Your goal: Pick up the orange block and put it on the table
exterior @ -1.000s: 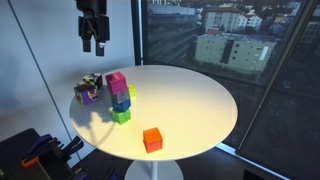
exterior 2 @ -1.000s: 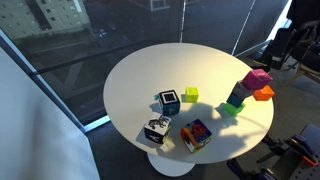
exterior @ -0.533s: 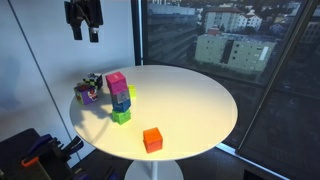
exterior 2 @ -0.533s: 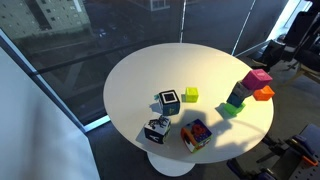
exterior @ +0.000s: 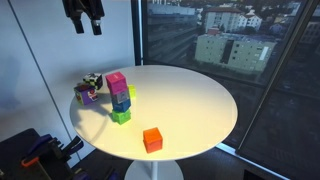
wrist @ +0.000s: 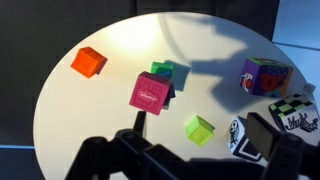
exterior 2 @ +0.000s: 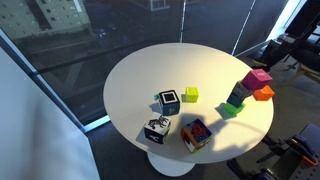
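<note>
Though high in an exterior view, tool (exterior: pixel 87 29) spread (empty); wrist view: orange block (wrist: pixel 88 62) on table (wrist: pixel 85 125).

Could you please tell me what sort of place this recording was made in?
Probably an upper-floor office or lab: tall glass windows overlook city buildings below, and a round white table holds toy blocks, among them an orange block, laid out as for a robot trial.

A lone block (exterior: pixel 152 139) is sitting on the table (exterior: pixel 190 100) near its front edge, apart from a stack of blocks (exterior: pixel 119 98) standing leftward; more cubes (exterior: pixel 88 90) are lying beside that stack, farther left.
</note>
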`<state>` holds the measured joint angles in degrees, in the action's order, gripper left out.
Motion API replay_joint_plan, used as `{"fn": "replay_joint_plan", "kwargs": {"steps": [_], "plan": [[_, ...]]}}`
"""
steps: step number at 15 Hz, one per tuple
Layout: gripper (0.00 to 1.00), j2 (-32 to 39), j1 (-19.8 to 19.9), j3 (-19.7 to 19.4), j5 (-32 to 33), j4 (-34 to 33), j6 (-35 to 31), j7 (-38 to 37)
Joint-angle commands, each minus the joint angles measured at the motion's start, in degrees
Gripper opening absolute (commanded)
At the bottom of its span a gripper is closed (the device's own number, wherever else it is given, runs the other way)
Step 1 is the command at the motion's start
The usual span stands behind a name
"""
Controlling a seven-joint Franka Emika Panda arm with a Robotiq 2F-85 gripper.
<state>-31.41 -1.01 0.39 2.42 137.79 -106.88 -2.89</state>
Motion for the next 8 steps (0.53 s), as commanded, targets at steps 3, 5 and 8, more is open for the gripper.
{"fn": "replay_joint_plan", "kwargs": {"steps": [3, 5, 8], "plan": [[1.00, -0.7, 0.3, 0.2, -0.6, 1.3, -2.2, 0.7], [1.00, -0.6, 0.3, 0.2, -0.6, 1.6, -2.4, 0.8], [1.00, -0.5, 0.3, 0.3, -0.6, 1.6, -2.4, 0.8]]}}
